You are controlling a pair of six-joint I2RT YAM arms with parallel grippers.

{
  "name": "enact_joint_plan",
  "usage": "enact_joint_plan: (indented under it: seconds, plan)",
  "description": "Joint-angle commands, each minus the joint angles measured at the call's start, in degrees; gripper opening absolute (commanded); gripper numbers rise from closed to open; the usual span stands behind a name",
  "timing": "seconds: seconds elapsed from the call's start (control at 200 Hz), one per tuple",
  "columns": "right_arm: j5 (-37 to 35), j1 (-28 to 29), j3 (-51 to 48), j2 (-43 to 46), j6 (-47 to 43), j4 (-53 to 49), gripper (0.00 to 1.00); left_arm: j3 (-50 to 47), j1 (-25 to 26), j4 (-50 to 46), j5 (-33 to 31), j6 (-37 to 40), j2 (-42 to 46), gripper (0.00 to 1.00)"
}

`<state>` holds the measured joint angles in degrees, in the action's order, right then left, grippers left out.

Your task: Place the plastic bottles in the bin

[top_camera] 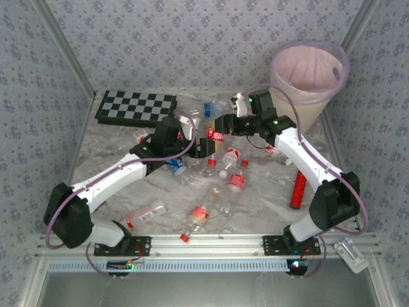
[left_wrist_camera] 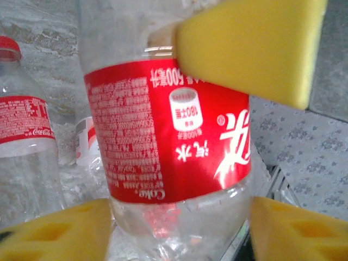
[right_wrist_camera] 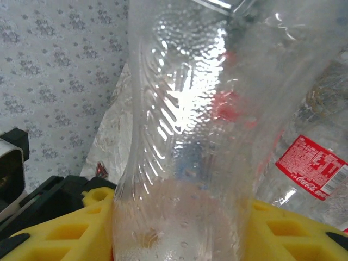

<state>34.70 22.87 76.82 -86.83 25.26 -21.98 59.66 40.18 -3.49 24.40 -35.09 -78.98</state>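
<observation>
A clear plastic bottle with a red label (top_camera: 215,134) hangs above the table's middle, between my two grippers. My right gripper (top_camera: 225,125) is closing on its clear ribbed end (right_wrist_camera: 185,136), both yellow fingers (right_wrist_camera: 65,234) around it. My left gripper (left_wrist_camera: 179,228) stands open around the labelled body (left_wrist_camera: 168,125), with a thin gap at its right finger (left_wrist_camera: 299,228). One yellow pad (left_wrist_camera: 250,49) of the right gripper shows against the bottle in the left wrist view. The bin (top_camera: 307,96), cream with a pink liner, stands at the back right. Several more bottles (top_camera: 231,158) lie on the table.
A checkerboard (top_camera: 135,107) lies at the back left. A solid red tube (top_camera: 298,190) lies by the right arm. Loose bottles lie near the front (top_camera: 197,220), at the front left (top_camera: 146,214) and at the back (top_camera: 209,109). Patterned walls close in the table.
</observation>
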Motion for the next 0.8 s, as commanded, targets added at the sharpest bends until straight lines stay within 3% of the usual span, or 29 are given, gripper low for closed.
enact_joint_plan:
  seconds: [0.0,0.145,0.325,0.59,0.795]
  plan:
    - [-1.54,-2.20,3.68,3.20,-1.45,0.61,0.50,3.55,0.58,-4.52,-1.52,3.79,0.71,0.89]
    - [-7.62,-6.28,11.04,5.36,-7.59,-7.02,0.49,7.15,0.53,-14.44,-5.22,8.60,3.00,0.99]
    - [-18.50,-14.27,20.75,7.88,-12.51,-11.95,0.44,7.93,0.60,-29.44,-16.66,10.56,6.35,1.00]
    - [-31.22,-26.36,26.95,7.11,-12.16,-2.47,0.30,7.58,0.56,-46.01,-25.91,10.76,7.18,0.96]
    - [-40.31,-30.65,31.33,0.71,-15.83,3.28,0.27,6.89,0.55,-48.70,-26.65,9.71,7.79,0.96]
